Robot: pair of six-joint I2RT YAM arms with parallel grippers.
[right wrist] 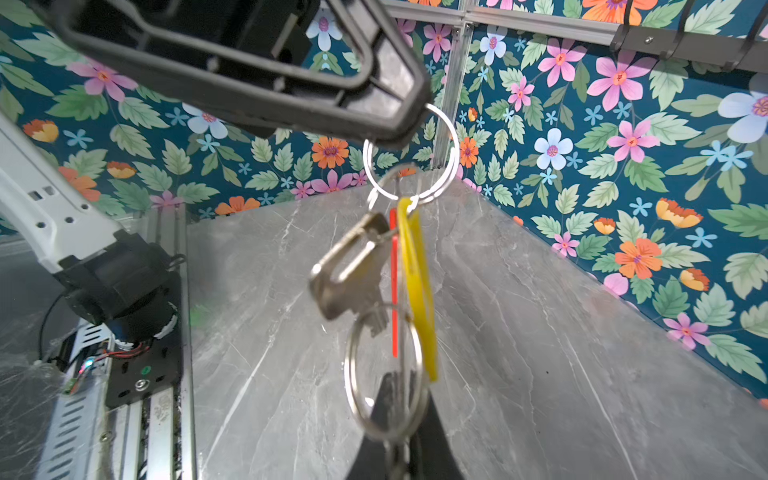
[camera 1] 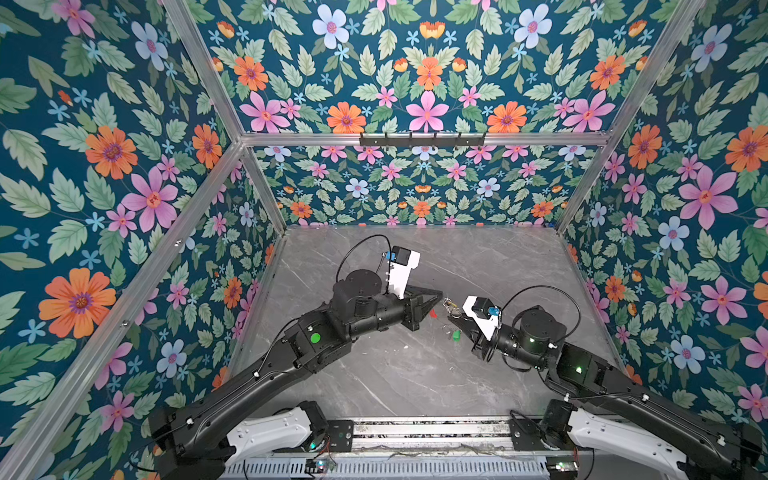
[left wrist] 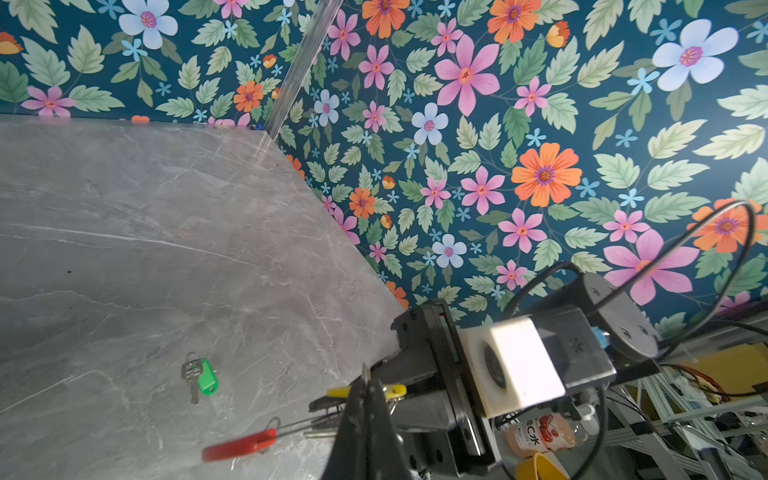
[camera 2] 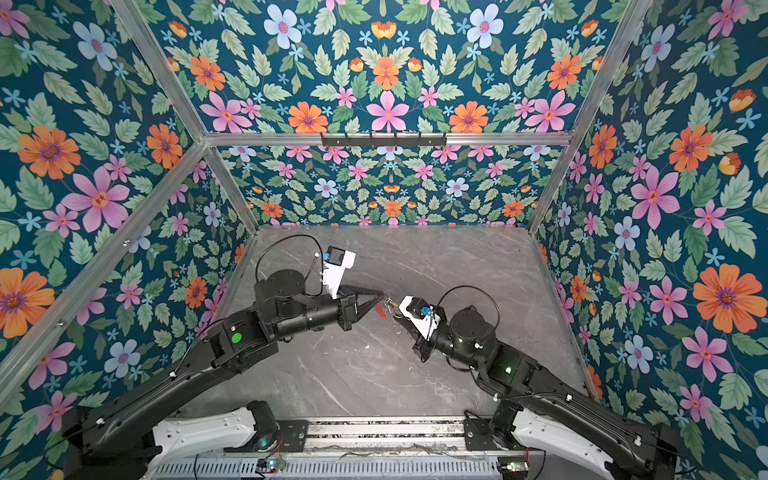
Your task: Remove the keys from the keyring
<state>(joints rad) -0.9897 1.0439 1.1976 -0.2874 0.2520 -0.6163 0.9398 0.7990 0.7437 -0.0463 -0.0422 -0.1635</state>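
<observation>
We see the keyring as a thin round wire hoop, bright against the wall behind it, held above the middle of the table between the two arms. The left gripper has its black, wedge-shaped tips pressed together on the hoop's rim. In both top views that gripper reaches in from the left.

Below the hoop hang three things:
- a flat silver metal key with a slotted head
- a long, smooth yellow tag of plastic
- a red piece seen edge-on as a thin line

In the left wrist view the red piece shows as a flat, rounded strip with dark wire running from it. We cannot tell how it joins the hoop.

At the far end of this bunch is a lower split ring of blurred silver wire. The right gripper appears clamped on the ring, fingers together. In a top view its tips sit just beside the left gripper's.

The second key lies flat on the table, apart from the bunch, with its glossy green tag touching it. A top view shows the green tag near the right gripper.

The table is a smooth grey slab with pale marble veins. Walls printed with flowers and leaves, framed in ribbed aluminium bars, surround it.
</observation>
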